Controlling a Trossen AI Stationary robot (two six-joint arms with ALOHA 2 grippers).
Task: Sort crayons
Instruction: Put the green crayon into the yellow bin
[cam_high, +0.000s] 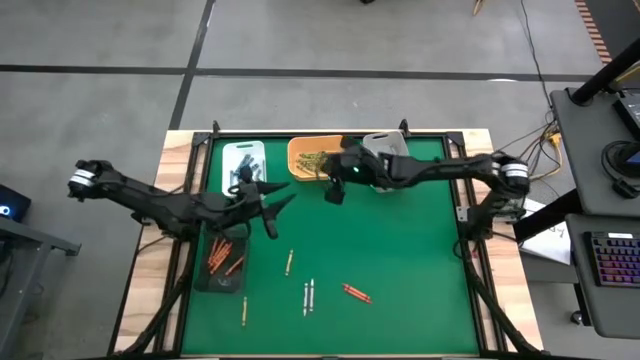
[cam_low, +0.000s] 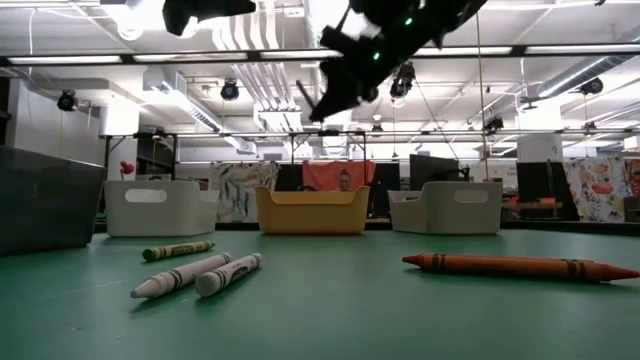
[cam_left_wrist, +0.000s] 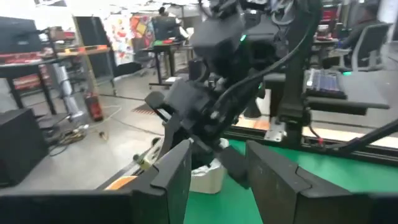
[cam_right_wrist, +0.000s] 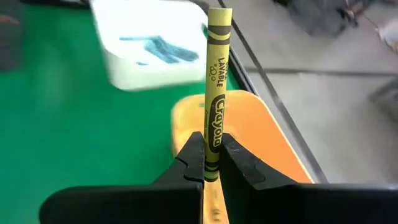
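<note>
- Between the closed fingers of the right gripper (cam_right_wrist: 205, 163) stands a yellow-olive crayon (cam_right_wrist: 217, 93), clamped near its lower end and pointing straight out past the fingertips; the grip looks centred, so no re-grasp seems called for
- Just beyond the crayon in the right wrist view lies the yellow tray (cam_right_wrist: 261, 134), with a white tray (cam_right_wrist: 155, 46) holding dark blue-grey sticks farther off; from above, the right gripper (cam_high: 335, 187) hangs beside the yellow tray (cam_high: 300, 150), which already holds olive crayons, so that tray is the likely target
- To do the drop well, I judge the gripper should be carried fully over the tray's opening, not its rim, and the crayon tipped or lowered before release; a long stick let go from height may bounce out or land across the wall
- Left gripper (cam_high: 268, 207) hovers at the left of the green counter (cam_high: 400, 250), fingers apart and holding nothing, close to the dark tray (cam_high: 205, 278) with red-orange crayons; it sits close to the right arm's path, so clearance between the two matters
- Loose crayons remain on the counter: grey-white crayons (cam_low: 195, 275), two olive crayons (cam_low: 178, 250) and two red-orange crayons (cam_low: 520, 266)
</note>
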